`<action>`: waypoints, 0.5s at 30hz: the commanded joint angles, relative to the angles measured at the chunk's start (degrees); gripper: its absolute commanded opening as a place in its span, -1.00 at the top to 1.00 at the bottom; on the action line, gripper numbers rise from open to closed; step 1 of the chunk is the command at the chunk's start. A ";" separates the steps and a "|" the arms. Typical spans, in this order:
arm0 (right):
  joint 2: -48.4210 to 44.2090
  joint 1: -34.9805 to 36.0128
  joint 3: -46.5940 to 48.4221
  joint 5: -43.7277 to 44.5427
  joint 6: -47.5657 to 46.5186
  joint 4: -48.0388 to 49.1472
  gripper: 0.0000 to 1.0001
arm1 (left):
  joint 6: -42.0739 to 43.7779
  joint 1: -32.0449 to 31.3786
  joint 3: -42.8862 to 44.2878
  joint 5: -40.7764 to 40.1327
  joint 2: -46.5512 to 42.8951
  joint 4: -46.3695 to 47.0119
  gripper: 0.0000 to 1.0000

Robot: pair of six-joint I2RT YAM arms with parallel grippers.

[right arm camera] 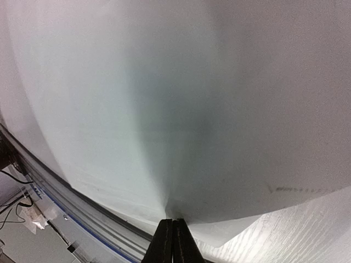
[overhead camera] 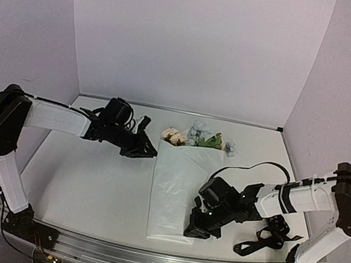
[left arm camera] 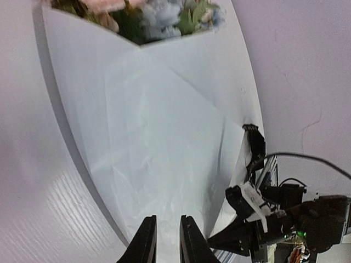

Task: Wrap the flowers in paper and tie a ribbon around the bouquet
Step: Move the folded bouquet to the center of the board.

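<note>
Lilac walls (overhead camera: 190, 40) on three sides, one white table (overhead camera: 87, 184), one metal rail (overhead camera: 142, 260) along its near edge. One paper (overhead camera: 176, 192), folded into a long cone shape, lies mid-table; the right wrist view shows almost only its blank surface. Two arms. The left gripper (overhead camera: 151, 150) is just beside the paper's upper left edge; only its own wrist view shows its fingers (left arm camera: 145, 241) slightly apart with nothing between. The right gripper (overhead camera: 195, 229) is at the paper's lower right; its wrist view shows the jaws pressed together, pinching the paper's edge. One bunch of flowers (overhead camera: 195, 136), peach and blue-grey, pokes out the far end. One black ribbon (overhead camera: 270, 238) lies tangled by the right arm's base, plain in the top view only.
</note>
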 commanded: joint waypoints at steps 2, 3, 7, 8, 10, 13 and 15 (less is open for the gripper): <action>3.45 0.38 -1.39 1.59 0.58 1.56 0.96 | -4.21 -6.66 -6.55 -0.93 -5.10 5.84 0.69; 3.59 0.38 -1.23 1.56 0.58 1.63 0.96 | -4.64 -7.86 -7.41 -1.02 -5.70 6.24 0.69; 2.13 0.33 -0.64 2.00 0.25 1.23 0.95 | -6.15 -12.67 -10.29 -2.19 -7.27 6.69 0.69; 1.29 0.17 -0.56 2.10 -0.05 0.64 0.94 | -6.35 -13.70 -10.92 -2.82 -7.34 6.39 0.69; -0.93 -0.52 -0.68 2.25 -0.57 -0.41 0.92 | -6.79 -15.28 -12.53 -4.09 -7.55 6.09 0.70; -5.03 -2.41 -1.00 2.73 -1.83 -2.83 0.77 | -7.43 -16.37 -14.74 -6.80 -8.19 5.11 0.70; -7.77 -3.57 -0.83 3.50 -3.84 -6.27 0.55 | -7.23 -16.59 -15.48 -9.30 -8.80 3.70 0.70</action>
